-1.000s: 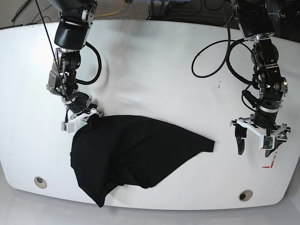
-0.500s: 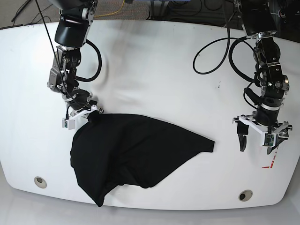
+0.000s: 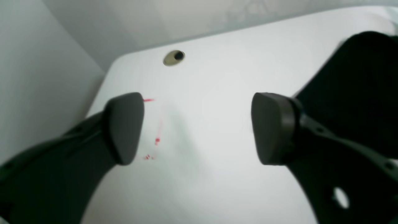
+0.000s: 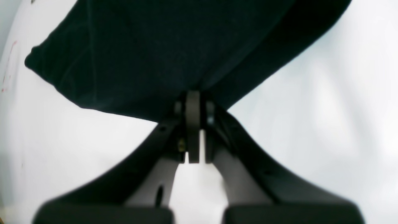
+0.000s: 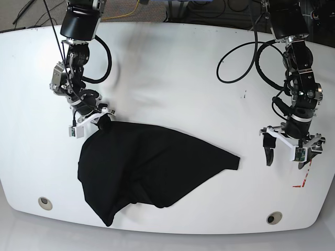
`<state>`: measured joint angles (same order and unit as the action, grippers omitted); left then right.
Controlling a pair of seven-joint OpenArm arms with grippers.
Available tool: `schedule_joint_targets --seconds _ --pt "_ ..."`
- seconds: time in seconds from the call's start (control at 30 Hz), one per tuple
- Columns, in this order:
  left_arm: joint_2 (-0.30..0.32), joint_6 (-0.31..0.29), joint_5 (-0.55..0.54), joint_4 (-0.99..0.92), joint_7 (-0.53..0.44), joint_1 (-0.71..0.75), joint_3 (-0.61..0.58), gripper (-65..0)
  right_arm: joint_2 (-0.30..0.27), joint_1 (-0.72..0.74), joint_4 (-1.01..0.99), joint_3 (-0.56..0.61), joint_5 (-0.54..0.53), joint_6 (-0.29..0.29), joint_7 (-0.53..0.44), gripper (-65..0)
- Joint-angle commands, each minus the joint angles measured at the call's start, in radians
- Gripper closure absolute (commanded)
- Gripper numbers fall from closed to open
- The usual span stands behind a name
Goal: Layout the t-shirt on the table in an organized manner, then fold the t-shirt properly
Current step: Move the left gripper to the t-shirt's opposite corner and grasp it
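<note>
Pulling t-shirt (image 5: pixel 152 167) corner farther back, right gripper (image 5: pixel 102 122) clamped, left gripper (image 5: pixel 287 157) wider

A robotics lab: two cabled arms (image 5: pixel 301 68) over a white table (image 5: pixel 172 68), cables (image 5: pixel 125 10) behind.

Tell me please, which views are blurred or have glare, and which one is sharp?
Base view: sharp throughout, with soft glare on the glossy table. Left wrist view: blurred, the open left end effector soft-edged, the red mark smeared. Right wrist view: the right end effector, shut on the t-shirt, reads clearly; the lower edge is out of focus.
</note>
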<state>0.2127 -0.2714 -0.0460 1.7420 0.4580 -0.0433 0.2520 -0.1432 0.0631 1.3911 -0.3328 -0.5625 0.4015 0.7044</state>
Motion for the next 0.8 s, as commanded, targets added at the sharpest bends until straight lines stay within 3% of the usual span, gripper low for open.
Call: schedule_joint_targets --seconds 0.0,0.37,0.77 --pt "0.011 0.002 -0.005 0.008 -0.003 -0.013 0.002 -61.9 -0.008 0.01 0.034 -0.002 -0.017 0.01 -0.016 0.0" --pt "-0.014 0.004 -0.05 -0.11 0.008 -0.062 -0.001 -63.6 -0.008 -0.045 0.095 -0.002 -0.017 0.009 -0.012 0.0" --pt "-0.043 0.005 -0.047 -0.141 0.003 -0.053 -0.058 -63.6 -0.006 -0.197 0.328 -0.009 -0.017 0.007 0.139 0.0"
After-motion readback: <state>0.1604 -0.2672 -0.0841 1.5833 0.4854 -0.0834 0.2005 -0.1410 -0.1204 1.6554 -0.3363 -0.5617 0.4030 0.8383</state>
